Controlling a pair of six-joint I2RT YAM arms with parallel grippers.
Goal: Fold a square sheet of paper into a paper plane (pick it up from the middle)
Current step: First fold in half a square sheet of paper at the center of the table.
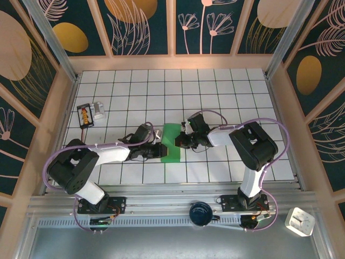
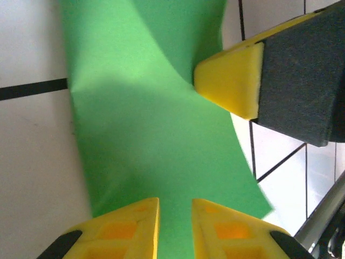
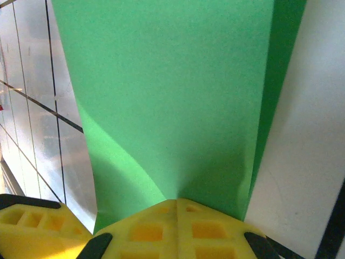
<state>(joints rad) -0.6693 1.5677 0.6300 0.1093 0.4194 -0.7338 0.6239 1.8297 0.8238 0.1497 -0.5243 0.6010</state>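
**A:** What have your jaws got?

**B:** Your right gripper (image 3: 177, 204) is clenched on the edge of the green paper (image 3: 172, 91), and the sheet bows up beyond the pinch. Your left gripper (image 2: 176, 200) has its jaws slightly parted over the paper. You can't tell whether they touch it.

**A:** And where's the paper?

**B:** Near the middle of the tiled table (image 1: 215, 91), between your grippers, with the left at its 9 o'clock and the right at its 3 o'clock. It's a narrow strip running 12 to 6. Well apart at its 10 o'clock sit a black-and-orange box (image 1: 84, 114) and a white block (image 1: 98, 110)
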